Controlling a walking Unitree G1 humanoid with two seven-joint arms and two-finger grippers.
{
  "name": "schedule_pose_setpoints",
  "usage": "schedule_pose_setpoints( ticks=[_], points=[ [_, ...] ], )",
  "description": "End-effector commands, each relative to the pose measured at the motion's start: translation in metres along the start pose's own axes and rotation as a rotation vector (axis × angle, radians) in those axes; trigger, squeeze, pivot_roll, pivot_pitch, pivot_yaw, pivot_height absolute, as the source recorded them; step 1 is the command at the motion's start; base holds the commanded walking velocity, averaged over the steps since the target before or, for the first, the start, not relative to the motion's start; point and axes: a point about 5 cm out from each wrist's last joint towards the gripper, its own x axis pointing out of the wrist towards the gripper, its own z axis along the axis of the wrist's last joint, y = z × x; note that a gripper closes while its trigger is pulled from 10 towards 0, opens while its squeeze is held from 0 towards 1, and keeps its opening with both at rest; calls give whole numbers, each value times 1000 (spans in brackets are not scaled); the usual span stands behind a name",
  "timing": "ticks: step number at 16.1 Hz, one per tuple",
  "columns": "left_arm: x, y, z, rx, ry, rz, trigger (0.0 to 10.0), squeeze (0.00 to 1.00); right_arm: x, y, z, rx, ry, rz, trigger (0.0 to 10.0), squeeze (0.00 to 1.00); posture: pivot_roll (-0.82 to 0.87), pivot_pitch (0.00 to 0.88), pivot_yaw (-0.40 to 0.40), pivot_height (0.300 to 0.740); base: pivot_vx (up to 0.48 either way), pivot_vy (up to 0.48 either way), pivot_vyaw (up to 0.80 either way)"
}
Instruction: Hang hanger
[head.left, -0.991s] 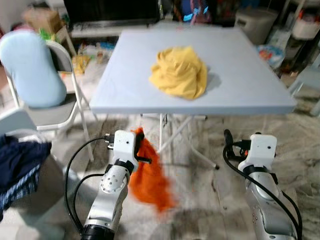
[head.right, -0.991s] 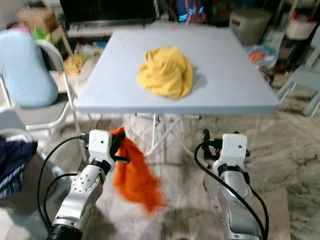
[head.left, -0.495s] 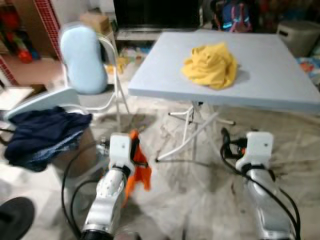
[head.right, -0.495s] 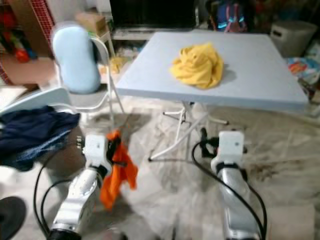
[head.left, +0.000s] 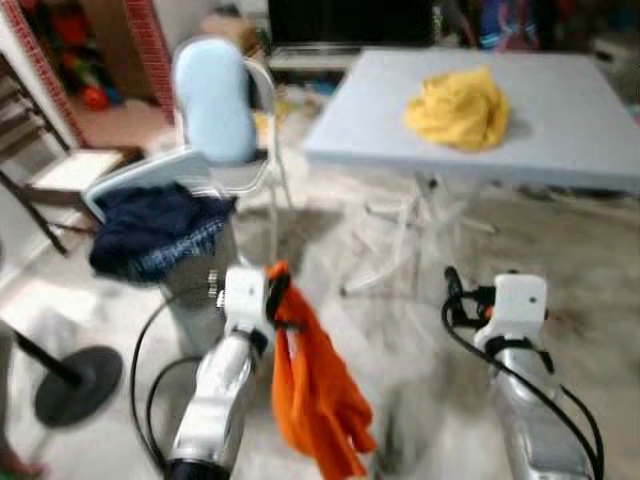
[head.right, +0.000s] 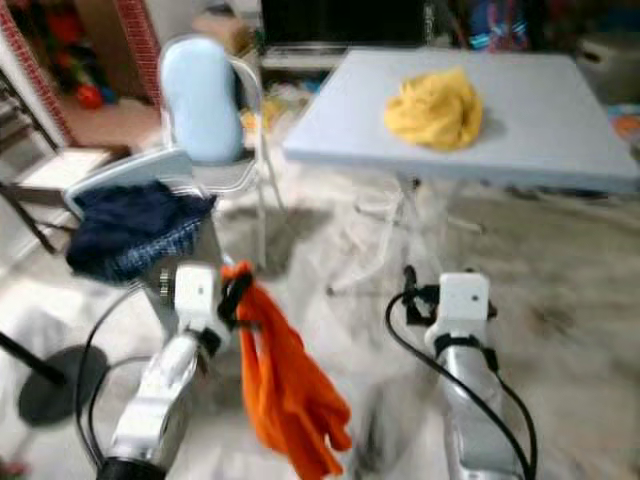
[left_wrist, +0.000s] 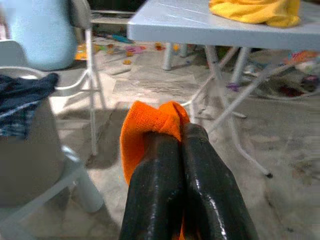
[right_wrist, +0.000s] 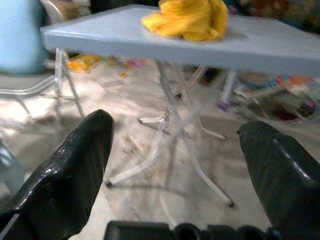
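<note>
1. We saw a pale blue folding table (head.left: 560, 120) standing on a marbled floor (head.left: 590, 260), ahead and to the right of the robot.
2. A folding chair (head.left: 240, 170) with a light blue padded back (head.left: 213, 100) stood just left of the table.
3. Nearer the robot, on its left, a dark navy garment (head.left: 150, 230) lay draped over the top of a grey bin (head.left: 195, 290).
4. An orange cloth (head.left: 315, 400) hung limp from the left gripper (left_wrist: 172, 132), low in front of the robot, well short of the table; we could make out no hanger in it.
5. A crumpled yellow garment (head.left: 458, 108) lay on the tabletop, toward its near side.
6. The left gripper's fingers (left_wrist: 155, 170) were pressed together, pinching a fold of the orange cloth at their tips.
7. The right gripper (right_wrist: 180, 150) was held low in front of the robot, facing the table legs, its fingers (right_wrist: 75, 165) spread wide with nothing between them.
8. A round black stand base (head.left: 75, 385) sat on the floor at the far left.
</note>
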Motion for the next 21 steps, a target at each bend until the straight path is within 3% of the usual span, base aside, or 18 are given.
schedule_pose_setpoints(
  ticks=[1, 8, 21],
  points=[
    [2, 2, 5, -15, -14, 2, 10000, 0, 3, 2, 6, 2, -23, 9, 10000, 0, -124, 41, 30, 740, 0, 0, 0],
    [4, 1, 5, -36, -5, -26, 10000, 0, 6, 4, 7, 4, -28, 12, 10000, 0, -127, 27, 32, 740, 0, 466, 0],
    [8, 3, 7, -29, -4, -35, 10000, 0, 7, 5, 7, 6, -31, 8, 10000, 0, -123, 34, 39, 740, 0, 480, -759]
  ],
)
